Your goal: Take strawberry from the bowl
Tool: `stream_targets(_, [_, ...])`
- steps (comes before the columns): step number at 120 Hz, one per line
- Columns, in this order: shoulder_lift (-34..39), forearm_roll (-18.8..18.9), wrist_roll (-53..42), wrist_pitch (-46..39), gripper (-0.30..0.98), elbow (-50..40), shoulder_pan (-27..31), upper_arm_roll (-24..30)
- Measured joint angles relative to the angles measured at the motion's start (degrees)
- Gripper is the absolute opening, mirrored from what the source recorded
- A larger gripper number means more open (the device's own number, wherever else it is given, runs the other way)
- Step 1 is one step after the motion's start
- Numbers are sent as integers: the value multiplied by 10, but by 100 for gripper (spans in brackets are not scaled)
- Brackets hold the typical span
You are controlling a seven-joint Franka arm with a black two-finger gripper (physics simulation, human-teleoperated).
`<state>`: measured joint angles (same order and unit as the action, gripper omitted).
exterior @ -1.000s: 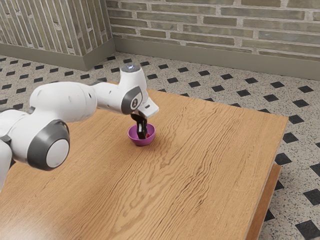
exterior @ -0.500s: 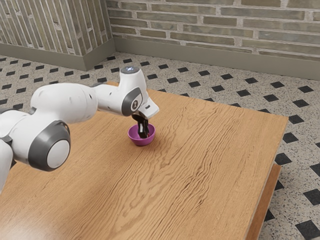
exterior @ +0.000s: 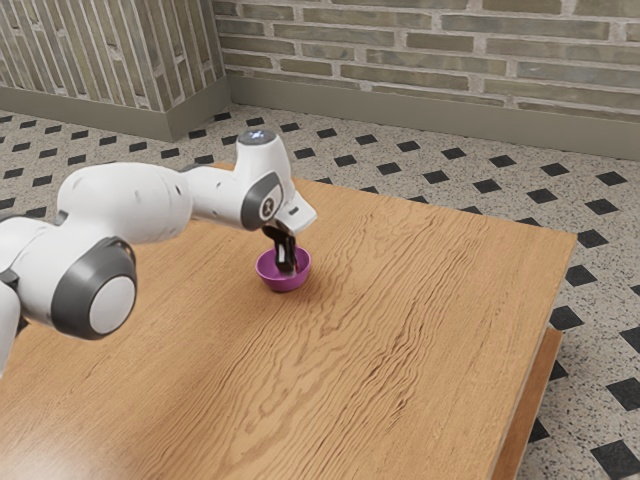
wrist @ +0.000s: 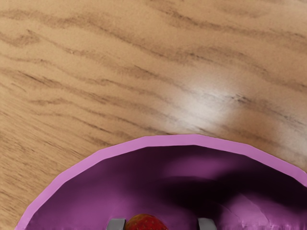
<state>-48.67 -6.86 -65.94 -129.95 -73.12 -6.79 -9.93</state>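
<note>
red strawberry (wrist: 146,223) in purple bowl (exterior: 284,284), btwn gripper (exterior: 287,271) tips, spread

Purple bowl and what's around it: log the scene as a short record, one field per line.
container: purple bowl, upright on the table
target: red strawberry, inside the bowl's rim
gripper: black gripper, reaching down into the bowl
gripper state: open, strawberry between the fingertips, close beside one, with a gap to the other
arm: white arm with dark grey joints, from the exterior view's left
surface: wooden table
surroundings: brick wall, speckled floor with dark diamonds
task status: strawberry not yet taken out
</note>
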Motion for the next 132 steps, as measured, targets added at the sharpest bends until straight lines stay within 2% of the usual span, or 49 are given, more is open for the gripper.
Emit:
stream_targets(12, [19,1,2,5,2,-12,-1,0])
stream_targets(39, [118,2,13,46,0,-59,-6,0])
stream_targets(55, [141,3,22,70,-1,-61,-29,1])
stream_targets(84, [121,0,58,73,0,-60,-77,55])
stream_targets(109, [72,0,93,52,1,-59,-96,64])
stream_targets(132, [54,1,119,38,1,-60,-98,64])
